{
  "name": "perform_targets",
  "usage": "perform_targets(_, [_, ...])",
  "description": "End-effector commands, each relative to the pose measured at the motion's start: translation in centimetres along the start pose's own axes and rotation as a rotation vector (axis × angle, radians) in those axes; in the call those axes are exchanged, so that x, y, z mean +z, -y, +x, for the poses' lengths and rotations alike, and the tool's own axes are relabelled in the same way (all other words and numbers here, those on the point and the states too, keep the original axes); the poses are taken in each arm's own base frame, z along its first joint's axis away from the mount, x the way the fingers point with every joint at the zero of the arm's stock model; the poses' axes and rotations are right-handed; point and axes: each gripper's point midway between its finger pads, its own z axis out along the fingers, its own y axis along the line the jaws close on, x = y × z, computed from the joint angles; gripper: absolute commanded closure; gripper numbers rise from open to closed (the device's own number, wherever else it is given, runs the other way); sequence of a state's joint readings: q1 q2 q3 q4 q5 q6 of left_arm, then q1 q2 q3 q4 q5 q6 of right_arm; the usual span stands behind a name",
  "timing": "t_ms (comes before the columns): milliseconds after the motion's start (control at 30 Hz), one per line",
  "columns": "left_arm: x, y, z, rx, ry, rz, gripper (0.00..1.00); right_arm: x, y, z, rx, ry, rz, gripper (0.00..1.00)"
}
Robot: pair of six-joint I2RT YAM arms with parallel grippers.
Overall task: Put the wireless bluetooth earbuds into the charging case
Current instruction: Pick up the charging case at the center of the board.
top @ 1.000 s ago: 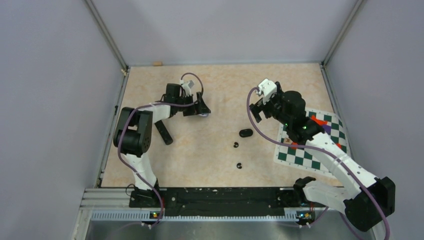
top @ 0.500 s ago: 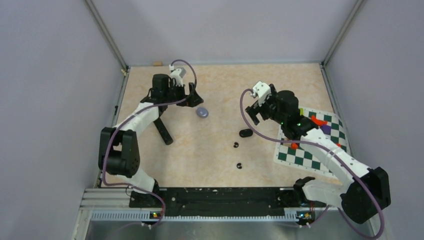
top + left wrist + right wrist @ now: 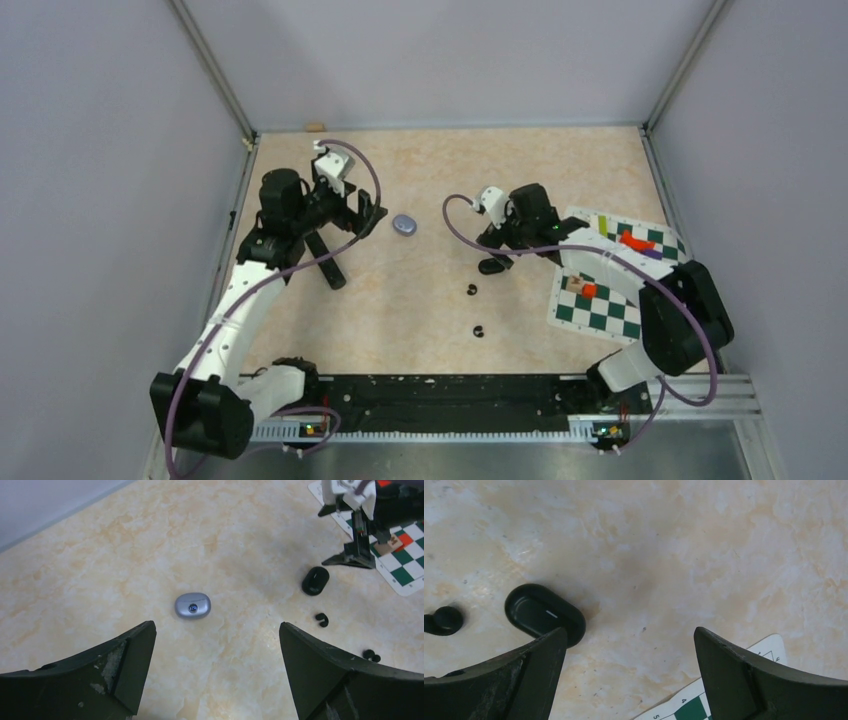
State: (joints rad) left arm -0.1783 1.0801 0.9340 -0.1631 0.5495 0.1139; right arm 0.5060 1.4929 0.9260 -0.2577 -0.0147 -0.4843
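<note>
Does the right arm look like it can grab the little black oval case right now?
Probably yes: the open right gripper hangs right beside the small black oval case, and nothing lies between them.

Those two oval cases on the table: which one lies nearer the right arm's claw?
The black case, which sits right beside the open right gripper. The silvery case lies well apart from it, farther left, in front of the left gripper.

Digits 4, 5 on checkered mat
</note>
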Motion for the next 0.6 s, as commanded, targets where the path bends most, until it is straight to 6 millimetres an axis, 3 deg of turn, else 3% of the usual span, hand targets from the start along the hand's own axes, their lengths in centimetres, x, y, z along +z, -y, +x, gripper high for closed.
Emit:
perform_targets(0, [0.4,0.6,1.8,0.037,-0.004,0.052,0.01,0.8,3.0,-1.1,0.052,-0.033,0.147,0.04])
perform_targets(167, [0.6,1.0,2.2,0.021,-0.02,0.086,0.01,2.2,3.6,0.4,0.08,-0.117,0.196,0.05])
perform_targets(333, [1.2,1.1,3.4,0.004,-0.047,0.106,0.01,0.2,1.1,-1.8,0.066,-0.028,0.031,0.05])
perform_targets(500, [1.3,1.3,3.6,-0.001,-0.047,0.115,0.01,-2.1,1.1,-3.1,0.027,0.038,0.019,0.05])
perform_targets(567, [1.3,1.2,3.7,0.001,-0.045,0.114,0.01,-2.3,-1.4,-2.8,-0.011,0.042,-0.103,0.05])
